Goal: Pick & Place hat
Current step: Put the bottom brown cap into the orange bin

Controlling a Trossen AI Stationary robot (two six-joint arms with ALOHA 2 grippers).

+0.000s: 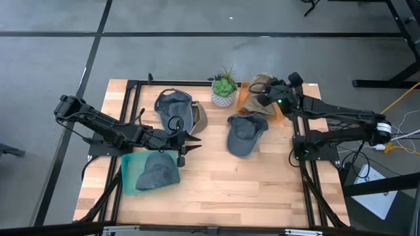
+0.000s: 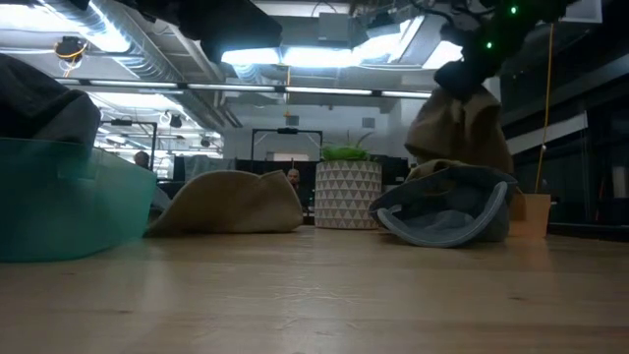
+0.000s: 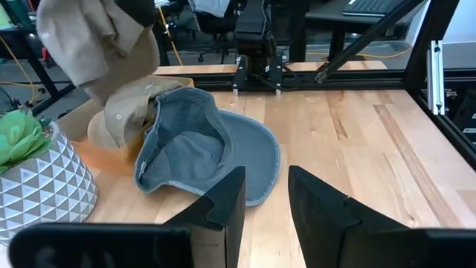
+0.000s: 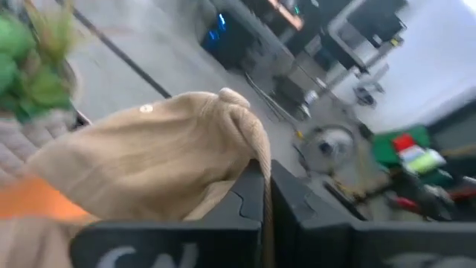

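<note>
A tan hat point(image 4: 163, 156) hangs from my right gripper point(image 4: 266, 197), which is shut on it above the orange bin point(image 1: 244, 103) at the table's far right. It also shows in the low view as the tan hat point(image 2: 460, 123), and in the left wrist view as the tan hat point(image 3: 97, 52). A second tan hat point(image 3: 126, 112) lies in the orange bin under it. A grey-blue cap point(image 1: 245, 133) rests upside down on the table beside the bin. My left gripper point(image 1: 188, 141) stands open and holds nothing, above the table by the teal bin point(image 1: 130, 172), where a grey hat point(image 1: 160, 170) lies. My right gripper pinches a thin edge of the tan hat's cloth point(image 4: 260, 160) between its two fingers, reaching in nearly level. The hat hangs slack below the fingers, over the orange bin. Whether its lower end touches the hat beneath, I cannot tell.
A potted plant point(image 1: 224, 90) stands at the far middle. Left of it lie a blue-grey cap point(image 1: 172, 105) and a tan hat point(image 1: 197, 117). Bare wood spreads across the table's near half point(image 1: 230, 187).
</note>
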